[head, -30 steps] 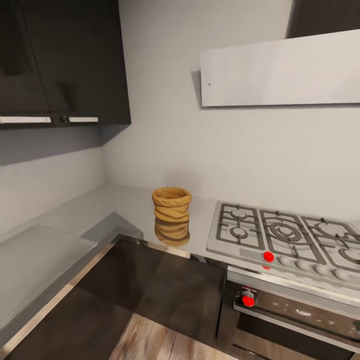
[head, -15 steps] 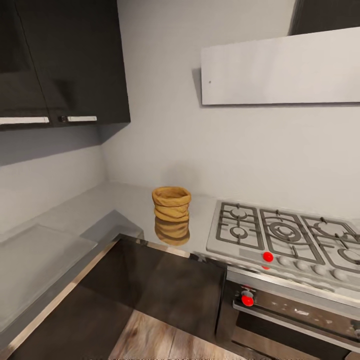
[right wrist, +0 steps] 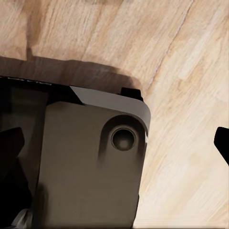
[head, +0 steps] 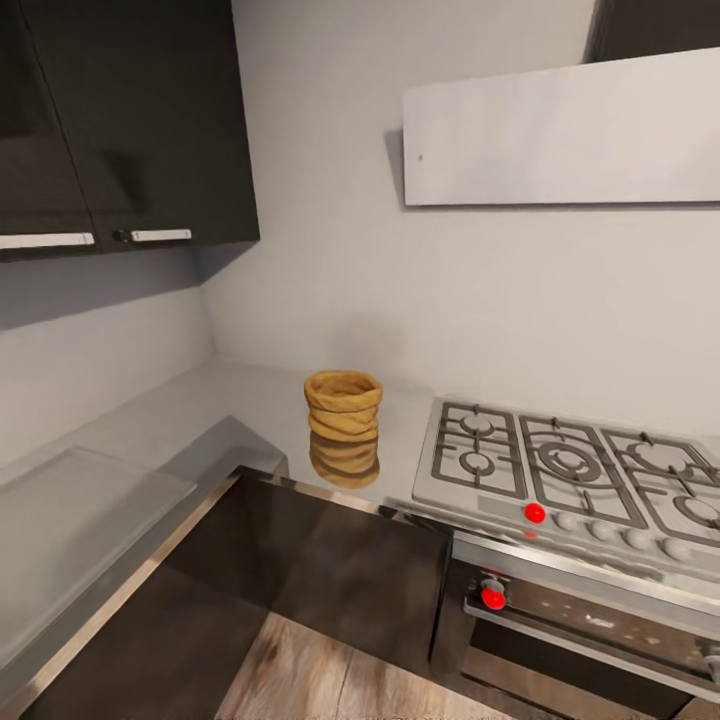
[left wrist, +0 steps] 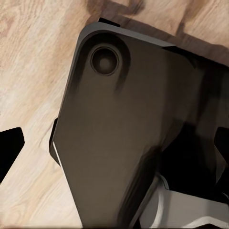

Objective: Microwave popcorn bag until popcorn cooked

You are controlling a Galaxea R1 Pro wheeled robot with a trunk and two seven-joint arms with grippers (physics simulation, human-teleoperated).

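- While the robot looks at the kitchen corner, dark cupboards point(head: 120, 120) hang high up on the left.
- Next comes the popcorn bag point(head: 343, 404). It stands upright on the grey shiny surface point(head: 150, 430), near the corner, just beside the steel hob point(head: 570, 470).
- Further right, the hob has red dots on its front edge, and an oven point(head: 590, 630) with a red knob sits under it.
- Both wrist views look down at the wood floor point(right wrist: 191, 57) and a dark part of the robot's base point(left wrist: 124, 124).
- I cannot tell if the left claw or the right claw is spread or pressed together.
- I think the job has hardly started. The bag is not picked up yet. It has yet to go into the microwave and get heated.
- I can read no words or labels anywhere.
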